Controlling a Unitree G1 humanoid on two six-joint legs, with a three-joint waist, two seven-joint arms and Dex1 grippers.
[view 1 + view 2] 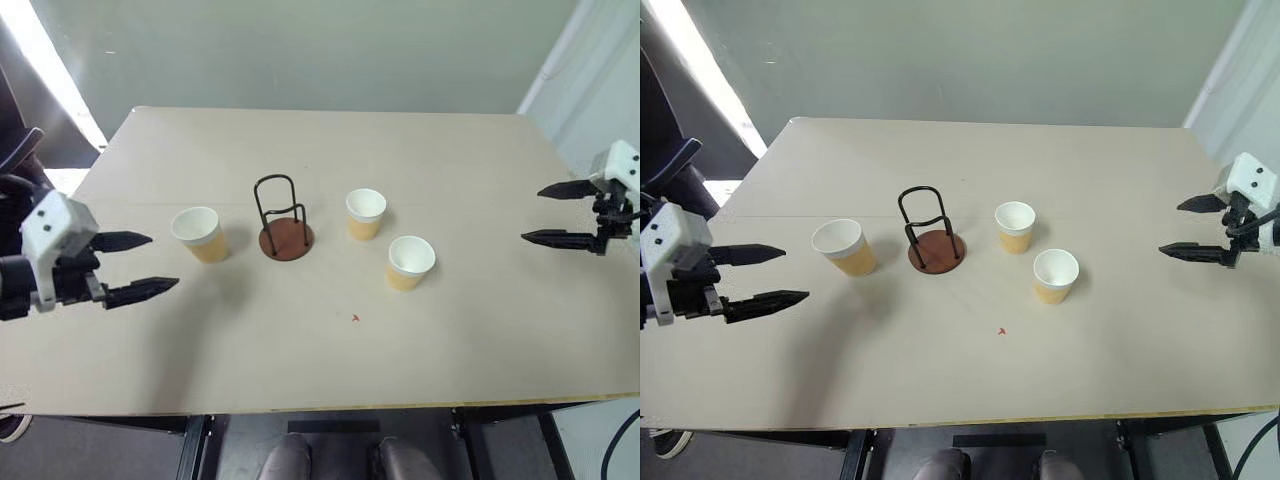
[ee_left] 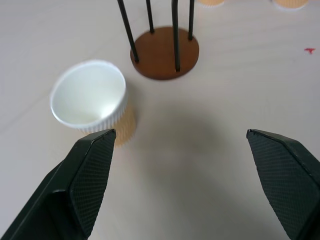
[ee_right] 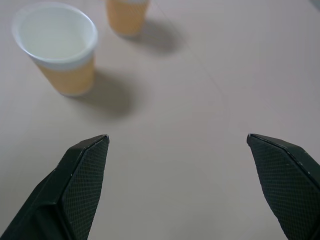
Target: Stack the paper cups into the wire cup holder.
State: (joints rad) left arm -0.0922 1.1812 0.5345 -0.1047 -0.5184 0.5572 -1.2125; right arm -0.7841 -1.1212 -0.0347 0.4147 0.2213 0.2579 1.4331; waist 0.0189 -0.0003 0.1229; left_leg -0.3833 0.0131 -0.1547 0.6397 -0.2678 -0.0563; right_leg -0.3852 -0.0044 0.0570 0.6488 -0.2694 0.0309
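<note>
On the table, wire cup holder and three paper cups stand empty (each gripper agape).

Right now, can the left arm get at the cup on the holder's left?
Probably yes: the left pincer is open and points toward that paper cup, with bare table between them; the wire cup holder stands beyond it.

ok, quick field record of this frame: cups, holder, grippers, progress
cups: three upright on the table: left cup, middle cup, right cup
holder: wire cup holder, empty, between left and middle cups
left gripper: open, empty, near left cup
right gripper: open, empty, off to the right of the cups
progress: none stacked
</note>
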